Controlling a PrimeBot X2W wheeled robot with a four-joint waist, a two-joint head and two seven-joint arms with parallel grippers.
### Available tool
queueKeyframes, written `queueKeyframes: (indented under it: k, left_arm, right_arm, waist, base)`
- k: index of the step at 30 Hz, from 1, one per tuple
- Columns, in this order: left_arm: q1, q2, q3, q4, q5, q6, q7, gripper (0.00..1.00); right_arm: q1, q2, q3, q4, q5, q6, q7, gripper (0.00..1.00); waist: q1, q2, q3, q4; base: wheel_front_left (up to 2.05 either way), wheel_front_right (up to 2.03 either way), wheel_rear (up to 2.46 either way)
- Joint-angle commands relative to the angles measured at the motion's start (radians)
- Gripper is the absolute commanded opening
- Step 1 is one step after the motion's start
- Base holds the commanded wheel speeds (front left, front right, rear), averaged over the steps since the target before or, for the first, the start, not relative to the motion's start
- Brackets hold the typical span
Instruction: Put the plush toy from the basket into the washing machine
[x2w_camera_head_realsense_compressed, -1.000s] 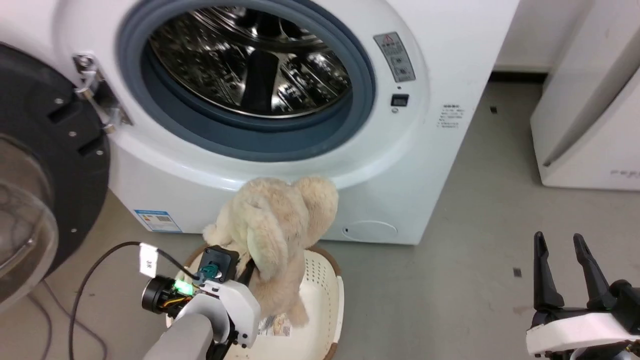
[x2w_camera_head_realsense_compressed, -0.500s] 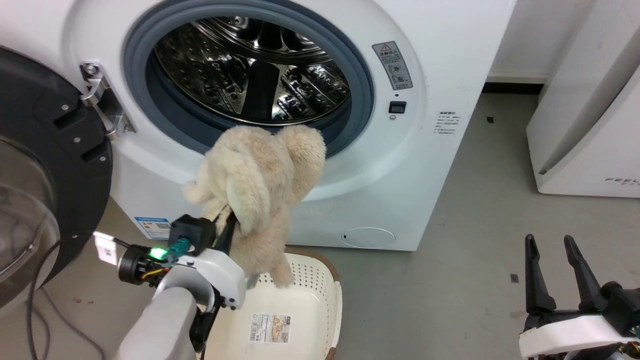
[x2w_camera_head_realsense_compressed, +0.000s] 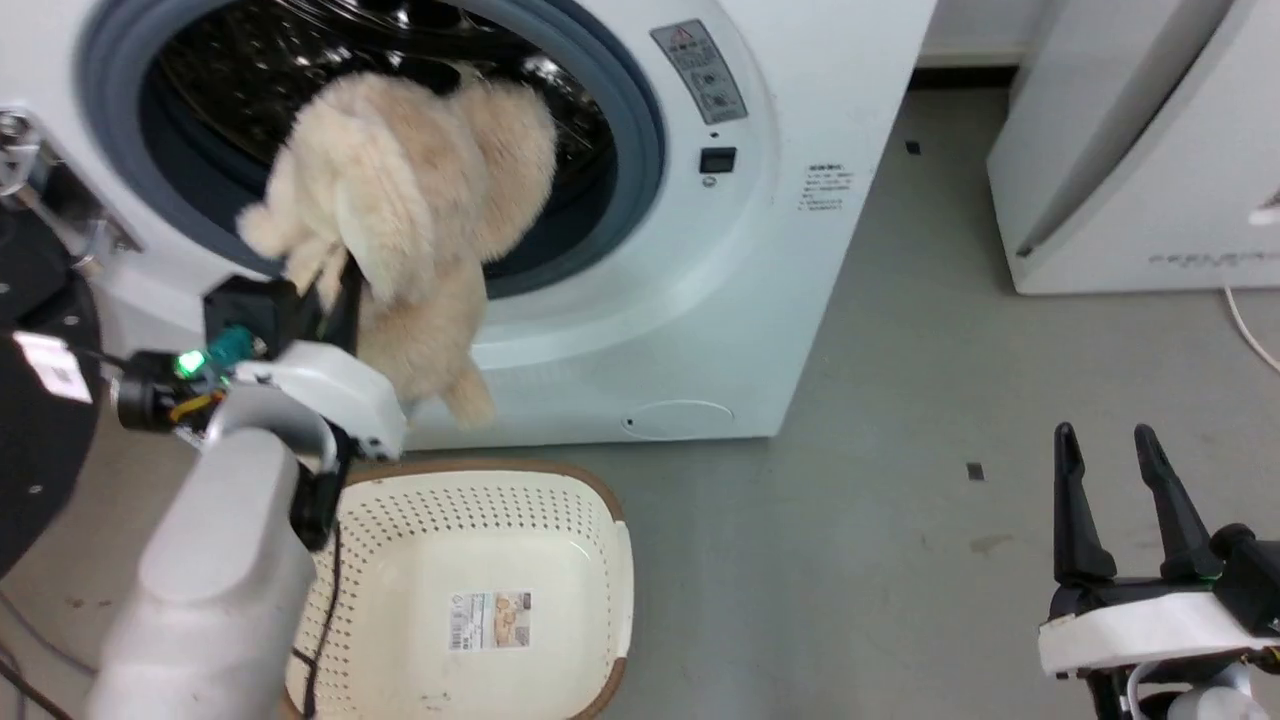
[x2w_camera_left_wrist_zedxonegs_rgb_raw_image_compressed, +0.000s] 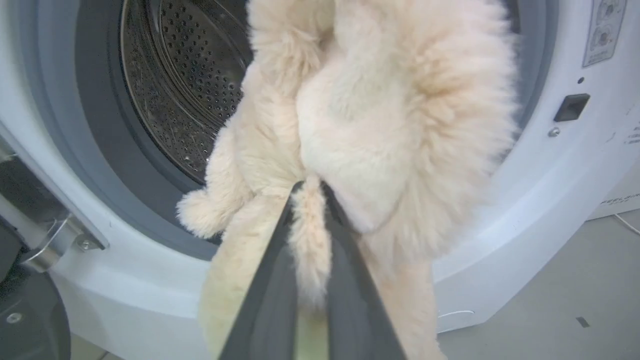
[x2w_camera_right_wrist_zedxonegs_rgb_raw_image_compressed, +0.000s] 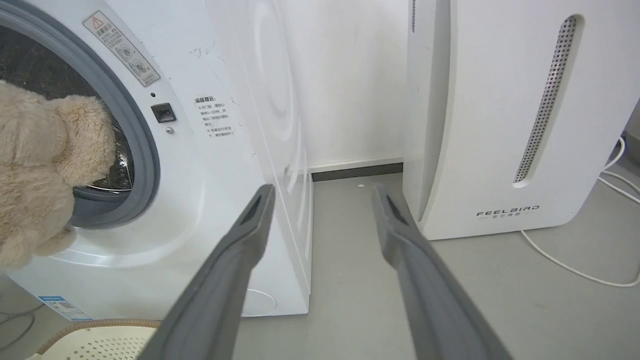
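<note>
While clamped on the plush toy (x2w_camera_head_realsense_compressed: 400, 220), the left gripper (x2w_camera_left_wrist_zedxonegs_rgb_raw_image_compressed: 311, 192) holds it before the porthole (x2w_camera_head_realsense_compressed: 640, 140) of the washing machine (x2w_camera_head_realsense_compressed: 760, 250), above the basket (x2w_camera_head_realsense_compressed: 560, 490) | right gripper (x2w_camera_head_realsense_compressed: 1105, 450): fingers (x2w_camera_head_realsense_compressed: 1068, 510) apart, well above the floor (x2w_camera_head_realsense_compressed: 850, 450)

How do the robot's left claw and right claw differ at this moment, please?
The left claw is shut on the plush toy; the right claw is open and holds nothing. The left claw is raised before the washing machine's open porthole; the right claw is held level well above the floor, off to the side. Both have two long dark fingers.
</note>
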Motion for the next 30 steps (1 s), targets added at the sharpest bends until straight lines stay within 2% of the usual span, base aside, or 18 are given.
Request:
queueKeyframes:
  k: [1, 19, 30]
  left_arm:
    - [-0.043, 0.016, 0.013, 0.007, 0.008, -0.006, -0.006, 0.00]
    - [-0.368, 0.123, 0.118, 0.101, 0.047, -0.030, -0.006, 0.00]
    - [-0.519, 0.176, 0.170, 0.104, 0.061, -0.026, -0.006, 0.00]
  right_arm:
    - [-0.019, -0.001, 0.002, -0.005, 0.005, -0.001, -0.004, 1.00]
    - [-0.163, -0.001, 0.041, -0.031, 0.050, -0.001, -0.004, 1.00]
    - [-0.210, -0.001, 0.061, -0.045, 0.088, -0.001, -0.004, 1.00]
  waist:
    - [0.0000, -0.0001, 0.036, -0.029]
    - [0.0000, -0.0001, 0.294, -0.164]
    - [0.0000, -0.0001, 0.409, -0.222]
  base:
    - [0.00, 0.00, 0.00]
    - [0.00, 0.00, 0.00]
    - [0.00, 0.00, 0.00]
